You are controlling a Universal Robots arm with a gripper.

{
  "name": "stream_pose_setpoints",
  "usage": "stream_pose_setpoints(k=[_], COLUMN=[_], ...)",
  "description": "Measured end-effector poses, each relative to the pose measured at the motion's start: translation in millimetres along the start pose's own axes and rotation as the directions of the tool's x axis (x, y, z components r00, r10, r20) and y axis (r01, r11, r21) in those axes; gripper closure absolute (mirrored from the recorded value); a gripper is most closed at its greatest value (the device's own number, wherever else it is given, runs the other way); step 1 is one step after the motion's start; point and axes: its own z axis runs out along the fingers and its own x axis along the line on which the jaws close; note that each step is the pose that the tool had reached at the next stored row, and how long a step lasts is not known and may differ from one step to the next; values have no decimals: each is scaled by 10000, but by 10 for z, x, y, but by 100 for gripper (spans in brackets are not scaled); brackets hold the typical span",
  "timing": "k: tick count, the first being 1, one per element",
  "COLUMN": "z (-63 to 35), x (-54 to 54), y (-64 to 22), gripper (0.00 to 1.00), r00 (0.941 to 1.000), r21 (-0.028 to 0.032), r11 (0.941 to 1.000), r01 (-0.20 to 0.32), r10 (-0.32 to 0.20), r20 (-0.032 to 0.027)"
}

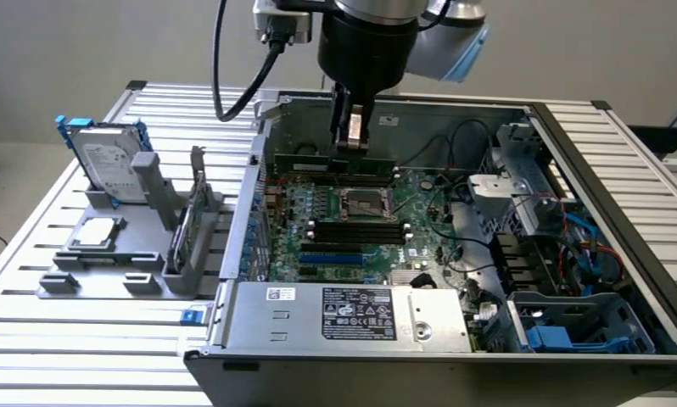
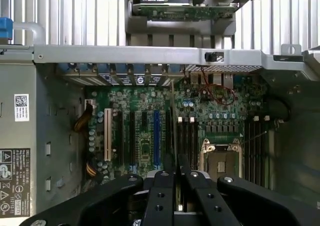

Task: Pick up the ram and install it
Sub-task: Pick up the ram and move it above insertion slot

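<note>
So here's my arm (image 1: 367, 42), dropping pretty much straight down from above into the open PC case (image 1: 429, 377), wrist vertical, over the middle of the motherboard (image 1: 350, 250). My pincer (image 1: 350, 136) is clamped on the ram (image 1: 304, 159), gripping its top edge about mid-length. From the wrist cam you can see both fingers (image 2: 161, 191) squeezed together with the ram (image 2: 173, 116) as a thin edge-on line between them, running away from my pincer (image 2: 175, 173).

The ram stands on its long edge and is level. Its long axis runs from the exterior view's left to its right, parallel to the black slots (image 1: 355, 231). It is held high over the board on the near side of the CPU socket (image 1: 359, 203). It's not touching a slot.

Contents-wise, the case has the motherboard on its floor, a silver power supply (image 1: 350, 314) with a label at the near end, and a drive bay with blue parts (image 1: 565, 331) in the near corner on the exterior view's right. Outside the case, on the exterior view's left, a grey fixture (image 1: 101, 275) holds a hard drive (image 1: 103, 165) upright in a blue frame, plus an upright card (image 1: 189, 225).
</note>
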Motion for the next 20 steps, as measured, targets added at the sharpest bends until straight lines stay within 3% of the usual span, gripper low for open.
stream_pose_setpoints(k=[12, 14, 18, 20], z=[99, 109, 128, 149], x=[-126, -150, -176, -181], y=[-301, -313, -318, -320], gripper=[85, 85, 85, 85], r00=[10000, 10000, 9999, 9998], r21=[14, 85, 334, 404], r11=[10000, 10000, 9994, 9992], r01=[-37, -36, -24, -21], r10=[37, 36, 29, 29], r20=[-2, -37, -167, -192])
